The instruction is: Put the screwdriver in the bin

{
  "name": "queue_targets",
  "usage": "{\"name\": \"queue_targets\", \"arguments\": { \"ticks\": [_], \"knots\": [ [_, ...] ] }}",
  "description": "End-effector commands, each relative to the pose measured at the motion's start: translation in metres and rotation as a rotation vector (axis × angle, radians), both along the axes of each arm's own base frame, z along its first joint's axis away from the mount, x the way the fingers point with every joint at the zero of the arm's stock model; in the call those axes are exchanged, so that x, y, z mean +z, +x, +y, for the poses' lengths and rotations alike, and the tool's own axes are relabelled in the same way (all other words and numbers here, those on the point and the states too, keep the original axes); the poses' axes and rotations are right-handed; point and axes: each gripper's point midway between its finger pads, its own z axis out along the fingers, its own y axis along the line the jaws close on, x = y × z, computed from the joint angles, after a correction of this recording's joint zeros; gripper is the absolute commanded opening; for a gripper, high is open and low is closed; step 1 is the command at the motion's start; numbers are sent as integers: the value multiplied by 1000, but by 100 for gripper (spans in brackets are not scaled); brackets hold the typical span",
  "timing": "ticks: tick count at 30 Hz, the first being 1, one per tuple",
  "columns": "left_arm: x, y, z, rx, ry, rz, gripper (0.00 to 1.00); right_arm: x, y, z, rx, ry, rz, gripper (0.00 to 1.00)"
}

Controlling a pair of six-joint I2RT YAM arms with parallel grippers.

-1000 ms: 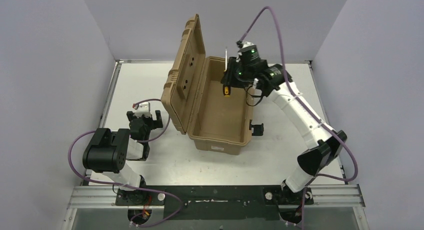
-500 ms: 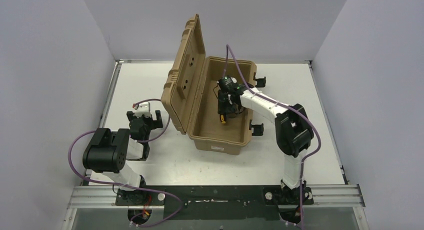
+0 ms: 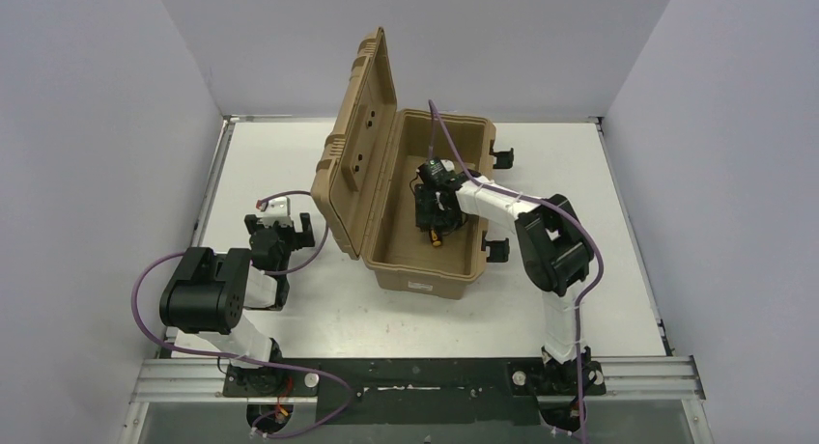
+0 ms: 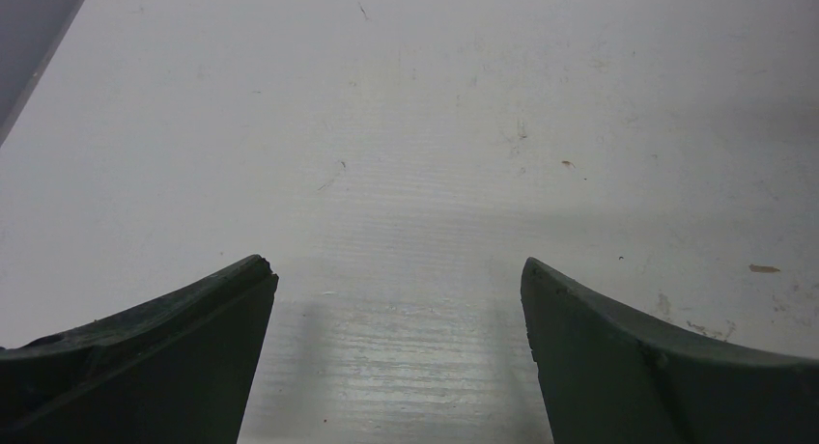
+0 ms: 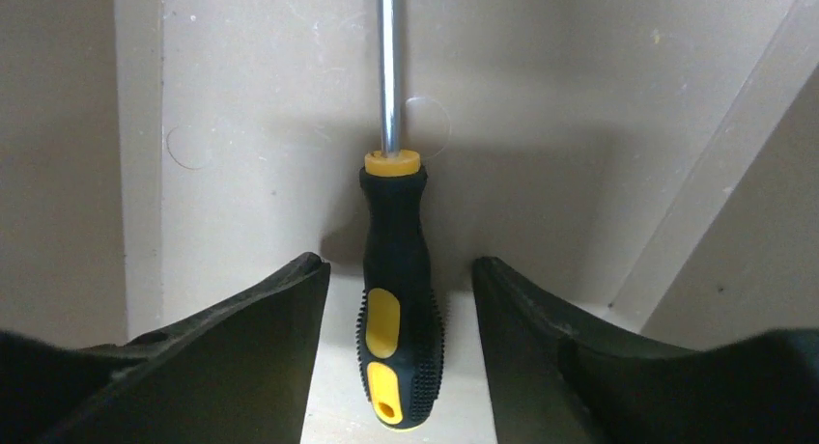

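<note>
The tan bin (image 3: 425, 275) stands in the middle of the table with its ribbed lid (image 3: 359, 164) swung up to the left. My right gripper (image 3: 432, 212) reaches down inside it. In the right wrist view the screwdriver (image 5: 396, 270), black and yellow handle with a silver shaft, lies on the bin floor (image 5: 241, 125). The right gripper (image 5: 398, 263) is open around the handle, with a gap on each side. From above, the yellow handle end (image 3: 436, 237) shows below the fingers. My left gripper (image 3: 280, 229) rests open over bare table, left of the bin; its wrist view shows the left gripper (image 4: 396, 264) holding nothing.
Black latches (image 3: 501, 156) (image 3: 495, 247) stick out from the bin's right side. The raised lid stands between the two arms. A purple cable (image 3: 439, 135) arcs above the right wrist. White walls enclose the table (image 3: 599, 193) on three sides.
The right arm swung from above the bin's far end down into it, carrying the screwdriver. Its jaws have now parted and the screwdriver lies free on the floor.
</note>
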Motion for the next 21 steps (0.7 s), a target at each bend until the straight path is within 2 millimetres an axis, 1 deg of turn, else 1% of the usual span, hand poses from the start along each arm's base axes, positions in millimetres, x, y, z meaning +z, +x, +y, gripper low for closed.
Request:
{"name": "queue_targets", "arguments": {
  "ticks": [1, 4, 7, 11, 14, 17, 19, 21],
  "knots": [
    [21, 10, -1, 1, -7, -76, 97, 29, 23, -1, -19, -6, -117, 65],
    [21, 10, -1, 1, -8, -75, 97, 54, 31, -1, -17, -7, -164, 71],
    [21, 10, -1, 1, -8, -76, 97, 94, 42, 3, -8, 18, -232, 80],
    [21, 10, -1, 2, -7, -76, 97, 148, 52, 10, 38, 90, -337, 100],
    [20, 10, -1, 1, -8, -74, 97, 184, 57, 7, 76, 159, -398, 100],
    [21, 10, -1, 1, -8, -75, 97, 222, 61, -4, 113, 258, -476, 100],
    [21, 10, -1, 0, -8, -75, 97, 247, 64, -21, 121, 290, -558, 100],
    [21, 10, -1, 0, -7, -76, 97, 267, 63, -45, 128, 278, -654, 100]
  ]
}}
